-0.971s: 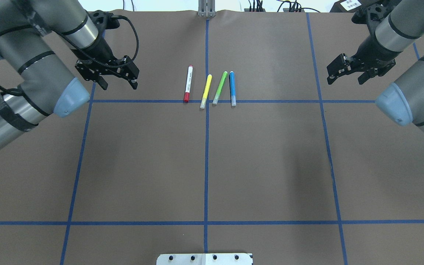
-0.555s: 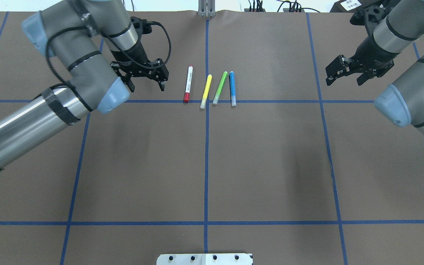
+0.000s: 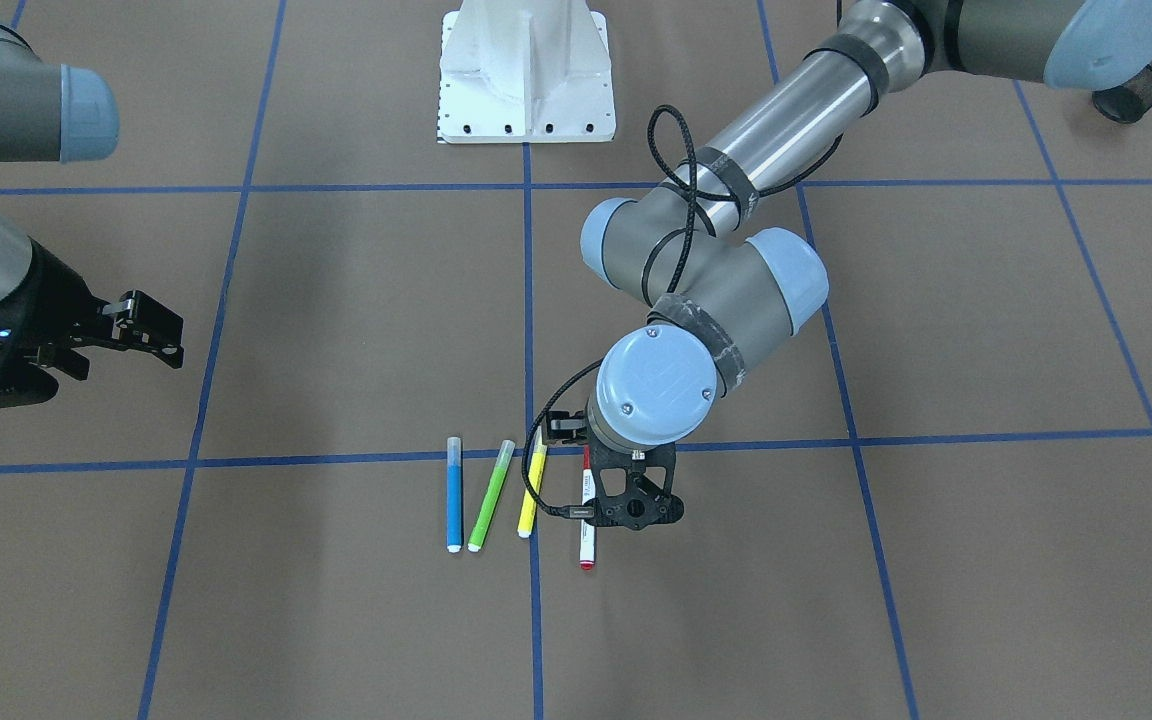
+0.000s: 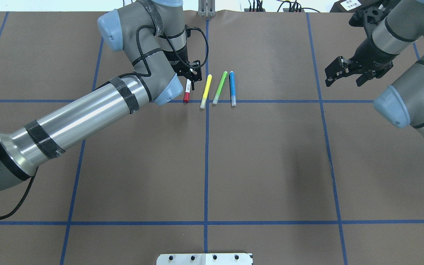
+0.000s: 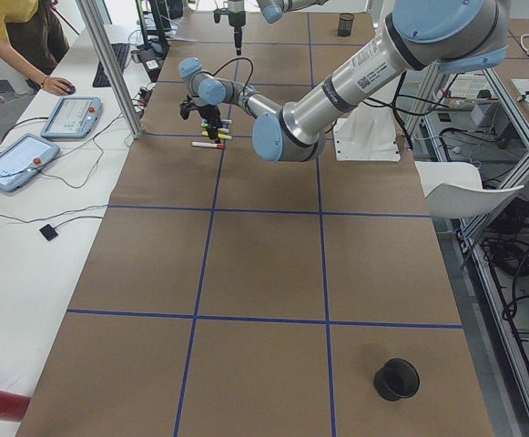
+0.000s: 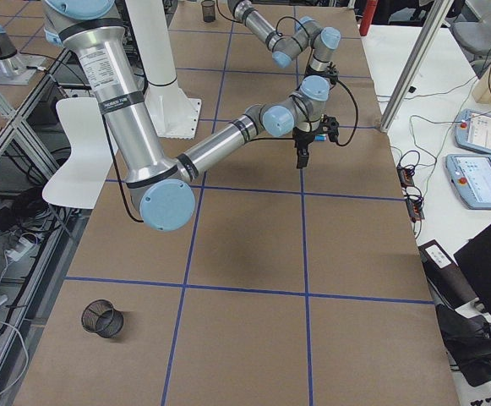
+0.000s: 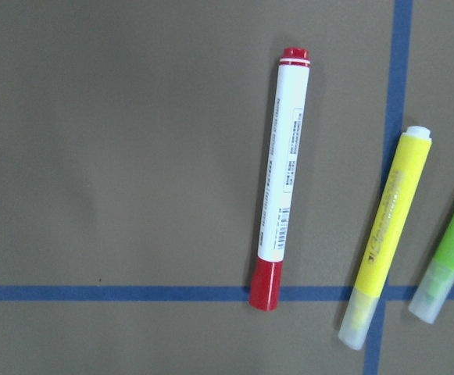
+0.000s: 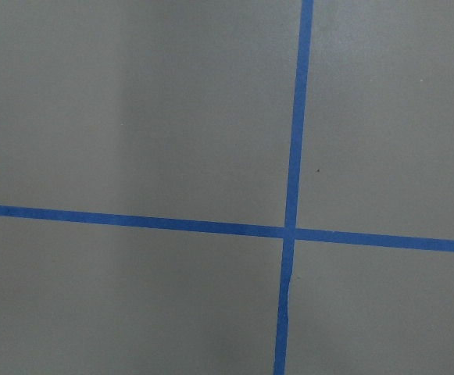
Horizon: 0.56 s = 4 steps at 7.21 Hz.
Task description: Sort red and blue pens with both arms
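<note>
A: Where is the white-barrelled marker with the red cap [image 4: 187, 92] found, and is anything held?

B: It is laid flat on the brown-papered table [image 4: 271, 165], on the far half near the centre line. It is leftmost in a row of four, and its cap is rested on a blue tape line [image 4: 271, 101]. The black two-finger left gripper [image 4: 194, 79] is hung just over it. The jaws appear parted and nothing is grasped. The blue-barrelled marker with the translucent cap [image 4: 232, 88] is laid at the row's right end. The black right gripper [image 4: 344, 81] is held well to the right of it, with jaws spread and empty.

A: What could be spoiled from here?

B: The yellow highlighter [image 4: 206, 91] is placed just right of the red-capped marker. If the descent is made off-centre, a jaw could be set down on the highlighter, or both could be pinched together. The round barrel could be rolled aside by whichever jaw touches first. It could also be tilted on lifting if it is gripped near one end. At the other side, the green highlighter [image 4: 220, 87] is slanted toward the blue marker, their far ends just beside each other. It could therefore be nudged or dragged when the blue marker is taken.

A: And the counts?

B: Four markers are counted: one red-capped, one blue, one yellow and one green. Two silver-grey arms [image 4: 87, 114] are seen, with two grippers. Two black mesh cups [image 6: 101, 319] are seen, one toward each end of the table and well apart from the row.
</note>
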Available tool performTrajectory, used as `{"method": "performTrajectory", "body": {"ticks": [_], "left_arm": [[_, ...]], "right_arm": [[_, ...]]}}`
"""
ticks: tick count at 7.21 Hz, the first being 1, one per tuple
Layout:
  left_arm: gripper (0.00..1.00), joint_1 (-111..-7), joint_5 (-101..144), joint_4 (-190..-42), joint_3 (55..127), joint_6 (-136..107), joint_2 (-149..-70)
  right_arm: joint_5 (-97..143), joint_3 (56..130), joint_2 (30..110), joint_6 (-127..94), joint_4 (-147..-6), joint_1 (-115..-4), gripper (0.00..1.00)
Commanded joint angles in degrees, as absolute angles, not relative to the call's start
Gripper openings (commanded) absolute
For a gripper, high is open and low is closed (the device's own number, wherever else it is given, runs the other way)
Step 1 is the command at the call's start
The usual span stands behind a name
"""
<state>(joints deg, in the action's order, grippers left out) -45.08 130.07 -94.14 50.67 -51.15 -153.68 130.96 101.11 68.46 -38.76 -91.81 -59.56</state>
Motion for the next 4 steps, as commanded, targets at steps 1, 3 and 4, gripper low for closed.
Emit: {"method": "performTrajectory", "body": {"ticks": [1,3,4], "left_arm": [[0.84,-45.0,129.8,-101.8,44.2,-51.2,-154.2],[0.79,-43.6,129.4,-103.9,42.5,-51.7,-154.7],[0.78,-43.2,129.2,-103.9,42.5,-51.8,-155.0]], "right_arm": [[131.0,101.0,68.5,-38.8,-91.7,-59.5,1.0],[131.0,101.0,68.5,-38.8,-91.7,-59.5,1.0],[131.0,101.0,68.5,-38.8,-91.7,-59.5,1.0]]}}
